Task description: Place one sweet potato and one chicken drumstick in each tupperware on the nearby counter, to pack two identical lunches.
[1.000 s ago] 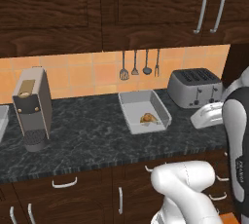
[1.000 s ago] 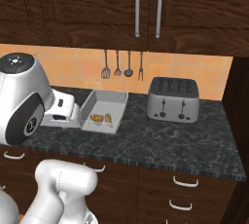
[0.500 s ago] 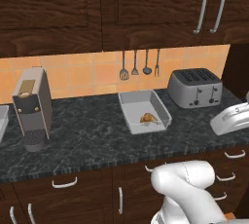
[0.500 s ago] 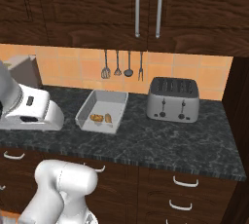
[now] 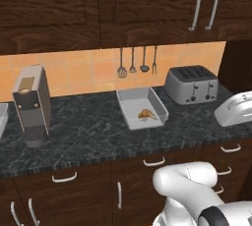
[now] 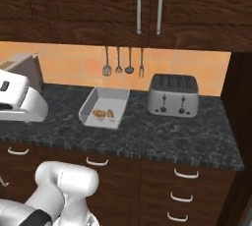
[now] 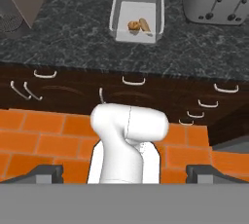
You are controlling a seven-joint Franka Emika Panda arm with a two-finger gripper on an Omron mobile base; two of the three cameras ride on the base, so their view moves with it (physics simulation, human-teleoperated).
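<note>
From the left base view, a pale-grey tray (image 5: pixel 142 107) sits on the black speckled counter (image 5: pixel 88 131), between a tall grey coffee machine (image 5: pixel 32 103) at the left and a silver toaster (image 5: pixel 192 84) at the right. One small brown piece of food (image 5: pixel 146 114) lies near the middle of the tray's near wall — too small to tell what it is. Four utensils (image 5: pixel 137 62) hang on the orange tiled wall behind, and dark wooden cabinets (image 5: pixel 98 9) run above. The edge of a second pale tray (image 5: pixel 2 118) shows at the far left.

From the right base view, the same tray (image 6: pixel 105 106) stands left of the toaster (image 6: pixel 173 95), well apart from it. Here two small brown pieces (image 6: pixel 104 114) lie side by side near its front wall. Drawers (image 6: pixel 187 190) with curved white handles line the front below the counter (image 6: pixel 162 136).

From the hand view, looking down from high and back, the tray (image 7: pixel 136 13) is on the counter (image 7: pixel 73 43) with both pieces (image 7: pixel 138 25) — a rounder one left, a longer one right — near its nearer wall. The gripper (image 7: pixel 124 172) hangs over orange floor tiles (image 7: pixel 44 140), its two dark fingertips (image 7: pixel 41 173) spread to opposite edges, jaws wide open and holding nothing.
</note>
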